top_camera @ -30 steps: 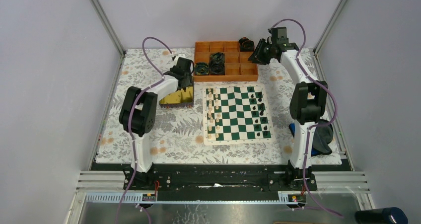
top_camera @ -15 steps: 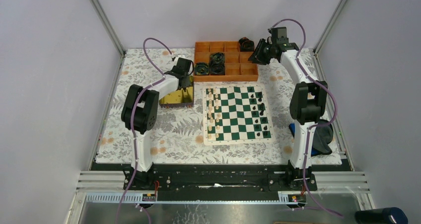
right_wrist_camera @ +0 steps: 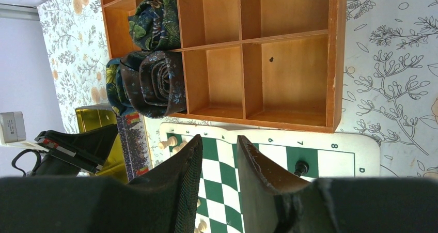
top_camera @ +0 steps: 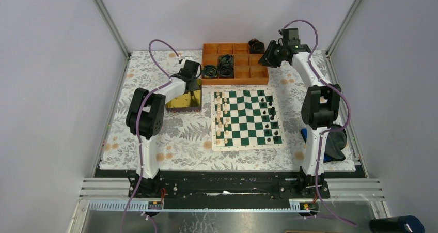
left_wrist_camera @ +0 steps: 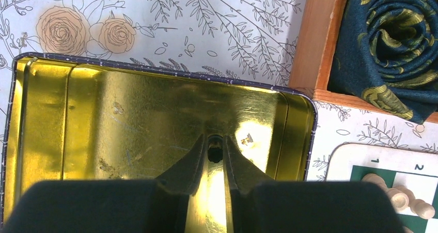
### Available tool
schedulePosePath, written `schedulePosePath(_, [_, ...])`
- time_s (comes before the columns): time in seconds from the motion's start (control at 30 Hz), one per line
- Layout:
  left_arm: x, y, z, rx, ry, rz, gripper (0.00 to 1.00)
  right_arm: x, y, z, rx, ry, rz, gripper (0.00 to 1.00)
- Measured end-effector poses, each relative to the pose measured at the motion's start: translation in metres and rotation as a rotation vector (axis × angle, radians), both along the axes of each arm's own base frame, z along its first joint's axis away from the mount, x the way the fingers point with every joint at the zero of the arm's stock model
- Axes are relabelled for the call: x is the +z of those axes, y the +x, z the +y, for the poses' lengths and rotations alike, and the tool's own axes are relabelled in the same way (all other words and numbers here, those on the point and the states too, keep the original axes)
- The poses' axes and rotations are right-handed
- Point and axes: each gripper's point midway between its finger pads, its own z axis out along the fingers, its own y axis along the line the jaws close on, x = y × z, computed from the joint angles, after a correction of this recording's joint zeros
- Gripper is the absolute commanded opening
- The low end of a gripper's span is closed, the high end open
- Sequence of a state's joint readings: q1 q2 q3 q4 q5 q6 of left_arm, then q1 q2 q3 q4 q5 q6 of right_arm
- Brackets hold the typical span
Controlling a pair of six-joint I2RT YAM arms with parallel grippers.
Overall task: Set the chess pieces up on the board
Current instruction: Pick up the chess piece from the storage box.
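The left gripper [left_wrist_camera: 213, 143] is down inside the yellow tin [left_wrist_camera: 129, 104], its two fingers drawn narrow around a small dark thing that looks like a black chessman [left_wrist_camera: 214, 154], seen from above near the tin's wall on the board side. The rest of the tin's floor that shows looks bare, though the gripper body hides its near part. The tin sits at 9 o'clock from the board [top_camera: 247, 120], just beside it. On the board, cream-white pieces [top_camera: 222, 117] fill two files along the 9 o'clock edge, and black pieces [top_camera: 268, 111] stand along the 3 o'clock edge, where the ranks look thinner with gaps; they are too small to count. At 12 o'clock from the board is the orange tray [right_wrist_camera: 335, 62], holding fabric rolls [right_wrist_camera: 155, 83]. Above the tray's 3 o'clock end the right gripper [right_wrist_camera: 218, 140] hovers, fingers partly apart with nothing between them. By my reading the white side is about done and the black side nearly so, with this piece among the last to place.
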State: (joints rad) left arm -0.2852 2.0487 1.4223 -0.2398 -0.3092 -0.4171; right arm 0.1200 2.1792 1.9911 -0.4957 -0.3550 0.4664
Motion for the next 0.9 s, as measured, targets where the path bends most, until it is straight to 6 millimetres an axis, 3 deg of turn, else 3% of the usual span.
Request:
schedulePosePath(0.23, [0.000,0.000,0.000,-0.001,0.000,0.000,0.06,-0.004,-0.002,0.000,0.000,-0.001,0.010,0.37])
schedulePosePath(0.57, [0.008,-0.005,0.001,0.006,-0.007,-0.008,0.03,0.006,-0.005,-0.002,-0.005,-0.004,-0.007,0.37])
schedulePosePath(0.9, [0.075,-0.014,0.000,0.004,-0.069,-0.126,0.02,0.014,-0.006,-0.007,-0.021,-0.020,-0.026,0.37])
